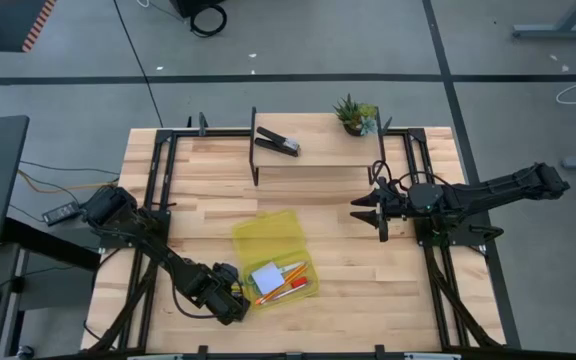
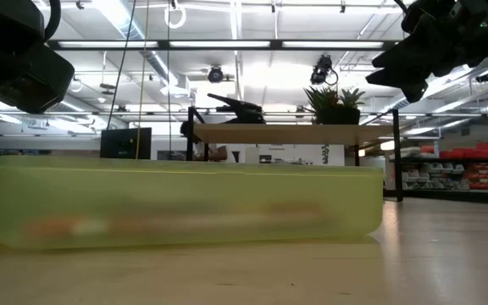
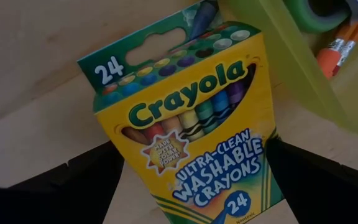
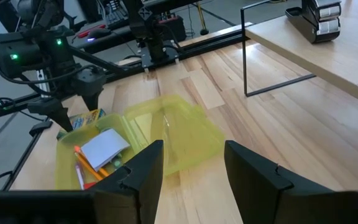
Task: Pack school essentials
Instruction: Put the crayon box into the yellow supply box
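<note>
Worktop [image 1: 348, 250]: pale planked wood, smooth. Box [image 1: 268, 238]: translucent yellow plastic. Crayon box [image 3: 191, 124]: glossy printed card. Frame [image 1: 160, 170]: black metal.

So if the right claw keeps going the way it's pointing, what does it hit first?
Probably the yellow case's open lid: the right claw hangs open above the table, aimed at it. Height is unclear, so it may pass over toward the left claw open around the crayon box.

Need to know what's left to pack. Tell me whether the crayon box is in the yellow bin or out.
Out. The left gripper is open around the crayon box just outside the bin's wall; pencils and note pad lie inside.
</note>
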`<state>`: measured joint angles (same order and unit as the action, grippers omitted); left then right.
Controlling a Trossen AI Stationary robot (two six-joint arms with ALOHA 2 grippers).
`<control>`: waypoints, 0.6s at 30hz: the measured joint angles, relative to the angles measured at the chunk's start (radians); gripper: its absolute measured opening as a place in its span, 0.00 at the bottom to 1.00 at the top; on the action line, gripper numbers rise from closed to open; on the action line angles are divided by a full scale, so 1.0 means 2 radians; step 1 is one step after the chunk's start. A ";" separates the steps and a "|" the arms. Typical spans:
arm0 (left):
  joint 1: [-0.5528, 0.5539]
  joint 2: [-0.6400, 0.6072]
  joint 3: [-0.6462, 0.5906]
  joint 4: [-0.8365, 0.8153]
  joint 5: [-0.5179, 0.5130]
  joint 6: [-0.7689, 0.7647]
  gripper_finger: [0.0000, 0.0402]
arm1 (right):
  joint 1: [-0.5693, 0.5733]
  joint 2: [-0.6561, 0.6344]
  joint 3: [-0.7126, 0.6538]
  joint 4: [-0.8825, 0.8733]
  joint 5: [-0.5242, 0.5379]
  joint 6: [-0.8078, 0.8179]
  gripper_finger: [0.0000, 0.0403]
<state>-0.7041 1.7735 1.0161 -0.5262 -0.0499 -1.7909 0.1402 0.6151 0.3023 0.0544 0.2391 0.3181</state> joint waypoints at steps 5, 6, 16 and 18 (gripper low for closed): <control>0.003 -0.001 0.000 0.004 0.001 0.002 1.00 | 0.000 0.000 0.000 0.000 0.000 0.003 0.44; 0.003 -0.001 -0.001 0.005 -0.001 0.002 1.00 | 0.000 0.000 0.000 0.000 0.000 0.006 0.44; 0.005 -0.001 -0.001 0.011 -0.012 -0.014 1.00 | 0.000 0.000 0.000 0.000 0.000 0.011 0.44; 0.007 0.000 0.006 0.008 -0.009 -0.021 1.00 | 0.000 0.000 0.000 0.000 0.000 0.011 0.44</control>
<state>-0.6901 1.7743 1.0290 -0.5111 -0.0679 -1.8325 0.1402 0.6151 0.3023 0.0536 0.2390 0.3405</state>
